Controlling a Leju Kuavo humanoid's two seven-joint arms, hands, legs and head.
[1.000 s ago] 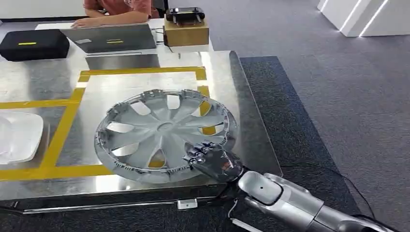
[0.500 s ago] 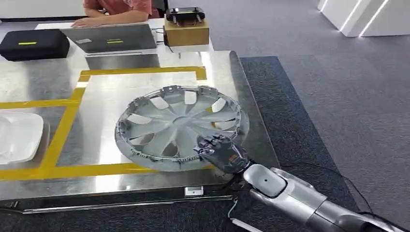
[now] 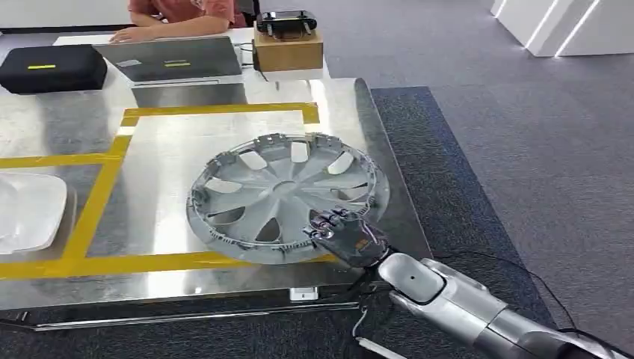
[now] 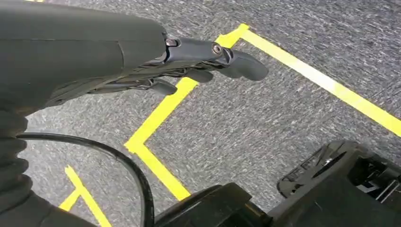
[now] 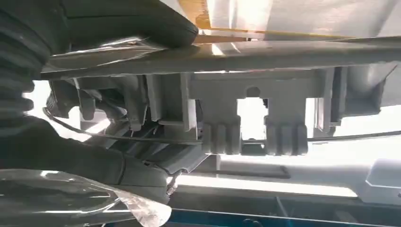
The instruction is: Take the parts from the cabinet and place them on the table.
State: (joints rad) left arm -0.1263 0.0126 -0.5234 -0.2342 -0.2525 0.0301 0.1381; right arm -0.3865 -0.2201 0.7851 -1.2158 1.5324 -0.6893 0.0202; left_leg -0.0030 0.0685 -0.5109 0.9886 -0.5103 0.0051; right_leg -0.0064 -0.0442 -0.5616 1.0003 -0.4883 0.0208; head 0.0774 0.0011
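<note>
I see the hubcap [image 3: 288, 196] lying nearly flat on the shiny surface [image 3: 187, 142], in the middle of the frame, partly outside the yellow tape [image 3: 97, 202]. My right hand [image 3: 348, 238] comes in from the lower right and holds the hubcap by its near rim. The fingers [image 3: 329, 222] lie on top of the rim, and the right wrist view shows the rim tucked into the hand. The hubcap is round, so it has no long side. My left hand [image 4: 189, 61] hangs over the floor with its fingers loosely apart and nothing in them. A white tray [image 3: 30, 209] sits at the left edge; I cannot tell what is in it. I think letting go comes next.
</note>
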